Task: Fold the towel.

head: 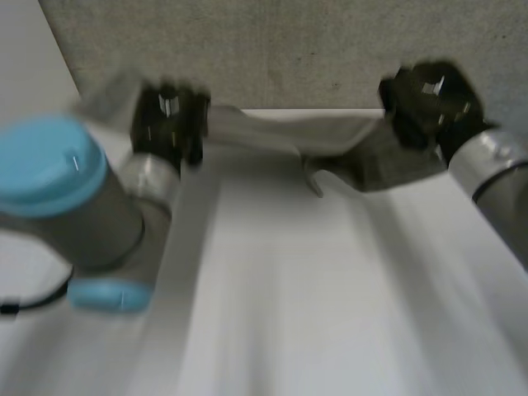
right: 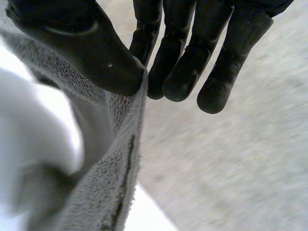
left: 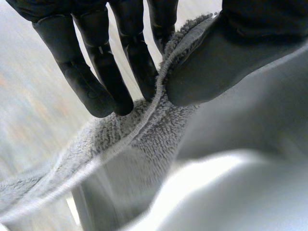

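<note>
Stretching from one hand to the other, the grey towel [head: 280, 132] is held up over the far edge of the white table [head: 272, 297]. At the left, the left hand [head: 169, 124] pinches one end of it. In the left wrist view the towel's hemmed edge runs between the straight fingers [left: 91, 86] and the thumb [left: 211, 67], which presses the cloth against them. The towel sags a little in the middle, and nearer the right hand a fold dips toward the table; whether it touches I cannot tell. At the right, the right hand [head: 425, 99] holds the other end the same way. In the right wrist view its thumb clamps the towel's edge against the nearest finger, with the other fingers straight just beside it. A grey speckled surface [head: 289, 41] lies beyond the table.
</note>
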